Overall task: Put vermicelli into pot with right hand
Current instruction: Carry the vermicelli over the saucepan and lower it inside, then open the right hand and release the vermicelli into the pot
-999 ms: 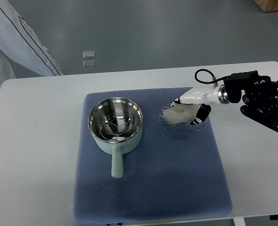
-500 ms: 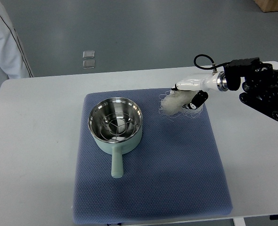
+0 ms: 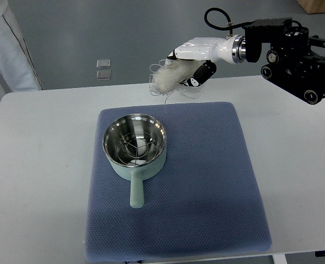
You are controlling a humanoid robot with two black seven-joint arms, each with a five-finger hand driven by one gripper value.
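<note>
My right hand (image 3: pixel 191 65) is shut on a white bundle of vermicelli (image 3: pixel 166 80) and holds it high above the table, over the far edge of the blue mat (image 3: pixel 206 192). Loose strands hang from the bundle. The pale green pot (image 3: pixel 135 147) with a steel inside and a wire rack stands on the mat's left part, handle pointing toward me. The bundle is up and to the right of the pot's rim, not over it. The left arm is not in view.
The mat lies on a white table (image 3: pixel 36 165). A person in white clothing (image 3: pixel 8 49) stands at the far left edge. Two small clear squares (image 3: pixel 103 69) lie on the floor beyond the table.
My right hand has lifted the vermicelli off the mat and carried it up and to the left, toward the pot. The person at the left has shifted.
</note>
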